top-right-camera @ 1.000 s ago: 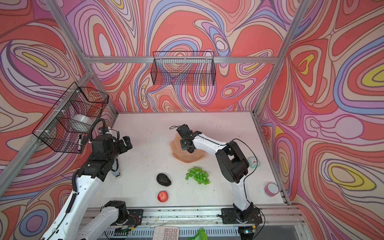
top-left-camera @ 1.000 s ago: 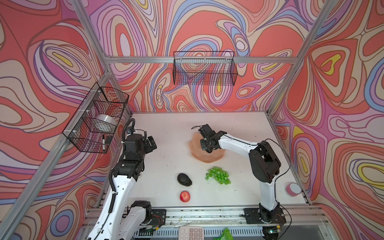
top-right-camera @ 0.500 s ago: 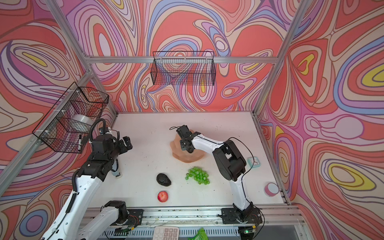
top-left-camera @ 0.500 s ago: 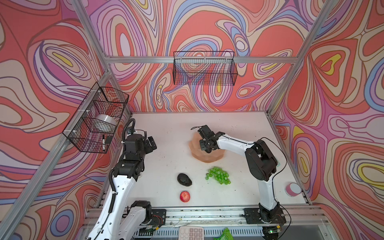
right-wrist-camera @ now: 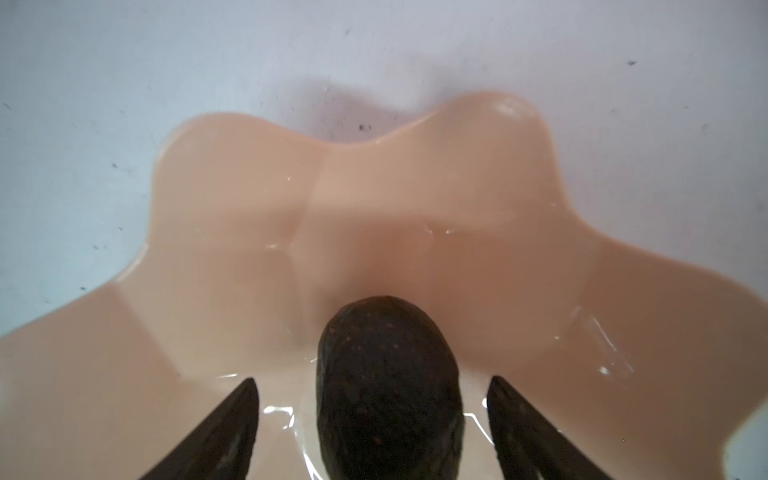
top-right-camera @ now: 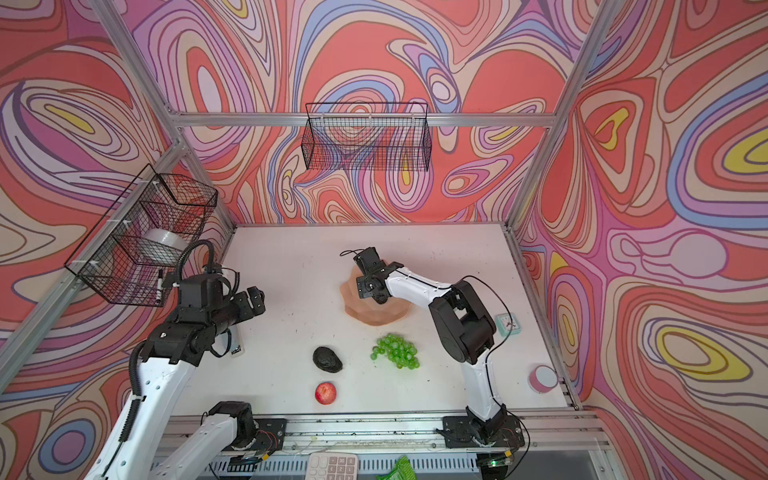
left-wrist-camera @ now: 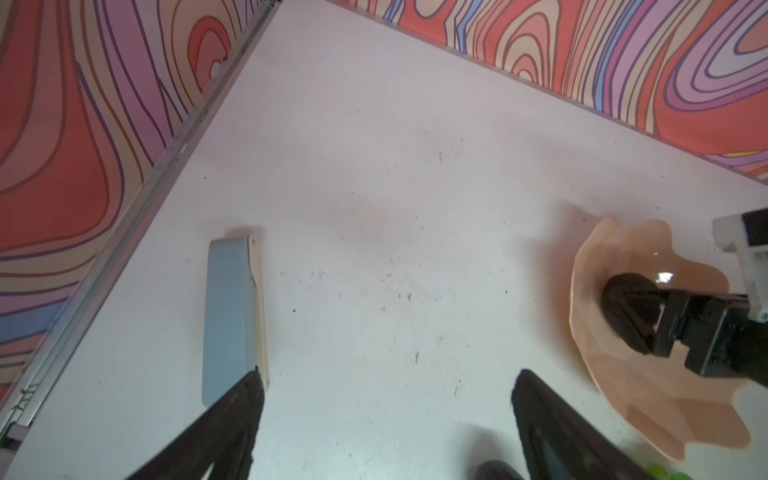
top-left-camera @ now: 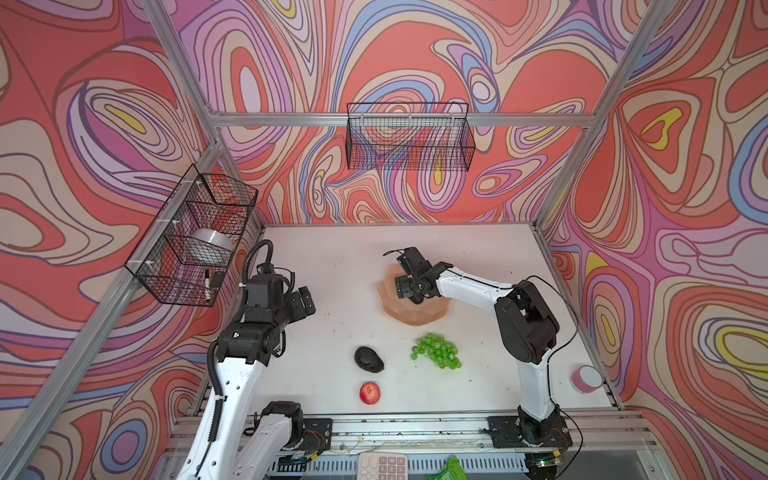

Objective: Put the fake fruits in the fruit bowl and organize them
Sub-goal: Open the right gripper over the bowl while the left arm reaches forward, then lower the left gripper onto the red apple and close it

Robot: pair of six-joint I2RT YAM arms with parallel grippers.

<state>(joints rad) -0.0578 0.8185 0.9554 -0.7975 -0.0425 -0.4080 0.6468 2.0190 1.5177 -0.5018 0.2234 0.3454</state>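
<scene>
My right gripper (right-wrist-camera: 372, 381) stands spread, clear of the avocado (right-wrist-camera: 388, 365) lying between its fingers in the bowl (right-wrist-camera: 374, 187), lengthwise along my reach. Beyond the bowl, grapes (top-left-camera: 436, 356), another avocado (top-left-camera: 368, 359) and an apple (top-left-camera: 369, 393) sit on the table (top-left-camera: 332, 257).

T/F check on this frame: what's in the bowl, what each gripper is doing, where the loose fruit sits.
1. One avocado lies inside the fruit bowl. True.
2. The right gripper has its fingers clamped on that avocado. False: the fingers stand apart, with a gap on each side of it.
3. The grapes are in the bowl. False: they lie on the table, outside the bowl.
4. The left gripper is open and holds nothing. True.
5. The apple and the second avocado lie on the table. True.
</scene>
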